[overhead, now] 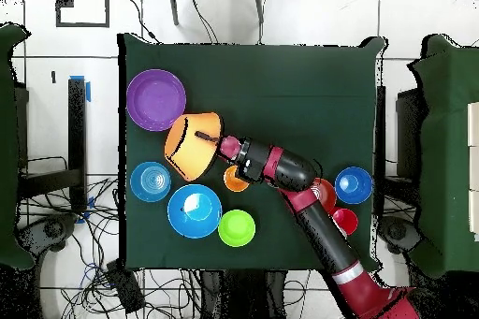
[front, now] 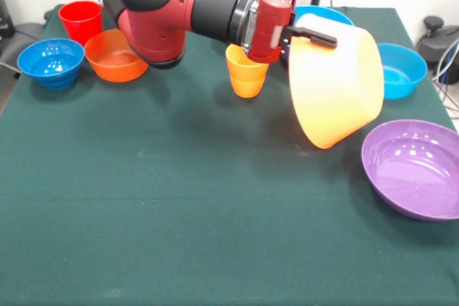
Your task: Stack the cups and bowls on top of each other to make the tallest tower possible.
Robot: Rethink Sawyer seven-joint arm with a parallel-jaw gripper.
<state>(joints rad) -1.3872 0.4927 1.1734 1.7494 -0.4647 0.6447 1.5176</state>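
Observation:
My gripper is shut on the rim of the largest yellow-orange bowl and holds it tilted on its side above the table. In the overhead view the gripper and this bowl are just below a purple bowl. That purple bowl lies upright at the front right. The orange ridged cup stands behind my wrist; it also shows in the overhead view. The red cup stands at the far left.
A dark-blue bowl and an orange-red bowl sit beside the red cup. A light-blue bowl and a big blue bowl sit behind the held bowl. A green bowl shows only in the overhead view.

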